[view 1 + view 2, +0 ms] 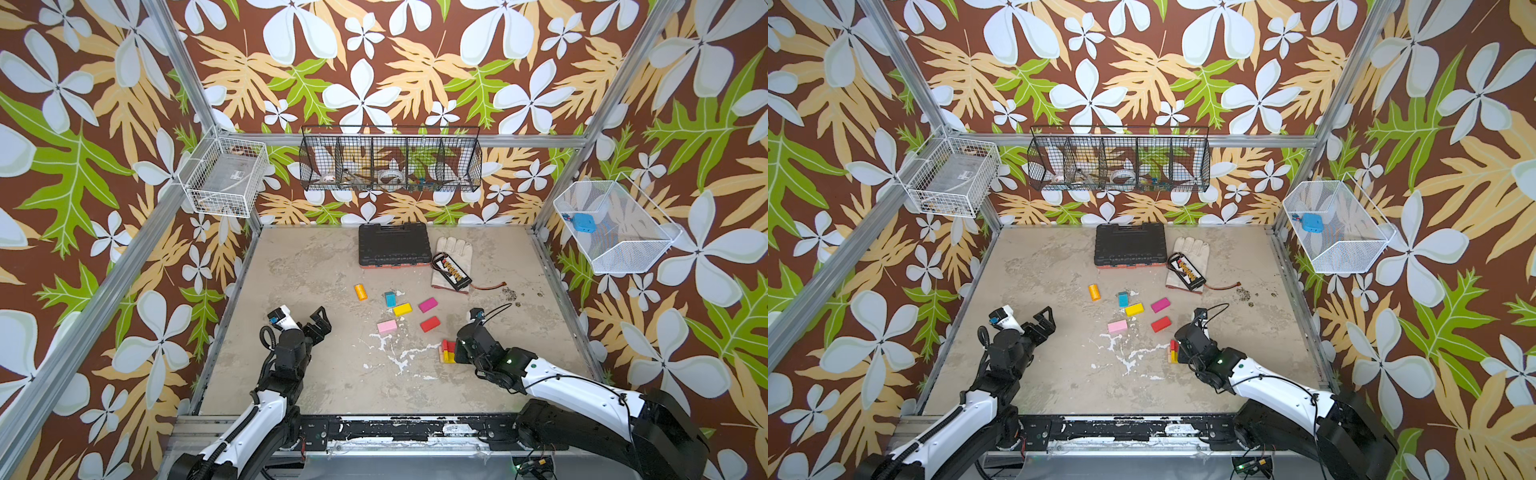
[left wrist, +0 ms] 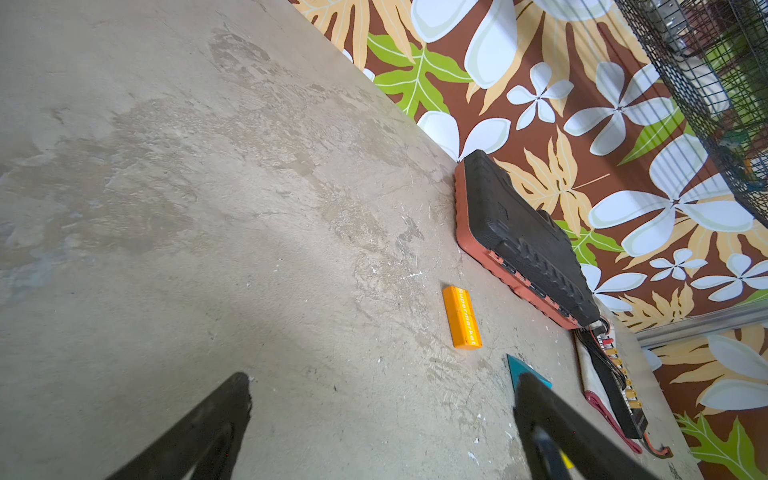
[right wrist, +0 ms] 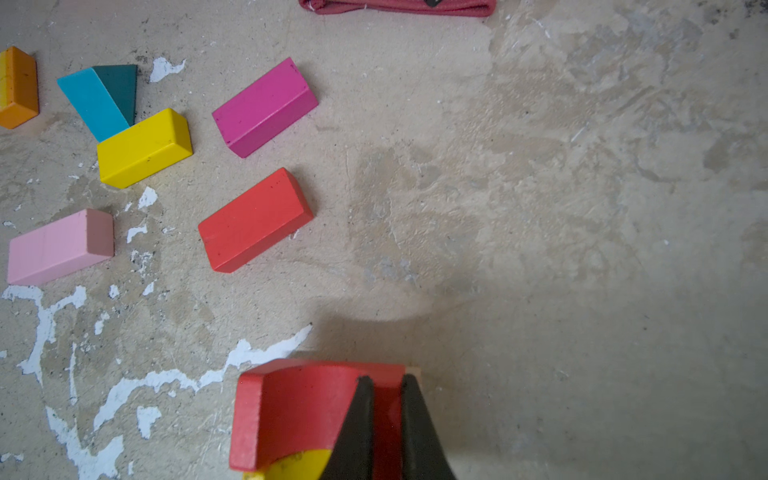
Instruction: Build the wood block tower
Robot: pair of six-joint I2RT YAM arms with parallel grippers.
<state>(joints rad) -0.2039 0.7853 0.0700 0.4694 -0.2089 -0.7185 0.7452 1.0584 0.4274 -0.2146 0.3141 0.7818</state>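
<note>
A small stack [image 1: 447, 351] of red, yellow and tan blocks stands at the table's front right, seen in both top views [image 1: 1173, 351]. My right gripper [image 3: 384, 384] is shut on one leg of the red arch block [image 3: 299, 407], which sits over a yellow piece [image 3: 297, 463]. Loose on the table lie an orange block [image 1: 360, 292], a teal block [image 1: 390, 299], a yellow block [image 1: 402, 309], a magenta block [image 1: 427, 304], a red block [image 1: 430, 324] and a pink block [image 1: 387, 326]. My left gripper [image 1: 320, 322] hangs open and empty left of them.
A black tool case [image 1: 394, 245] lies at the back of the table. A pale glove [image 1: 455, 249] with a black-and-yellow battery pack [image 1: 452, 270] on it is to the case's right. Wire baskets hang on the walls.
</note>
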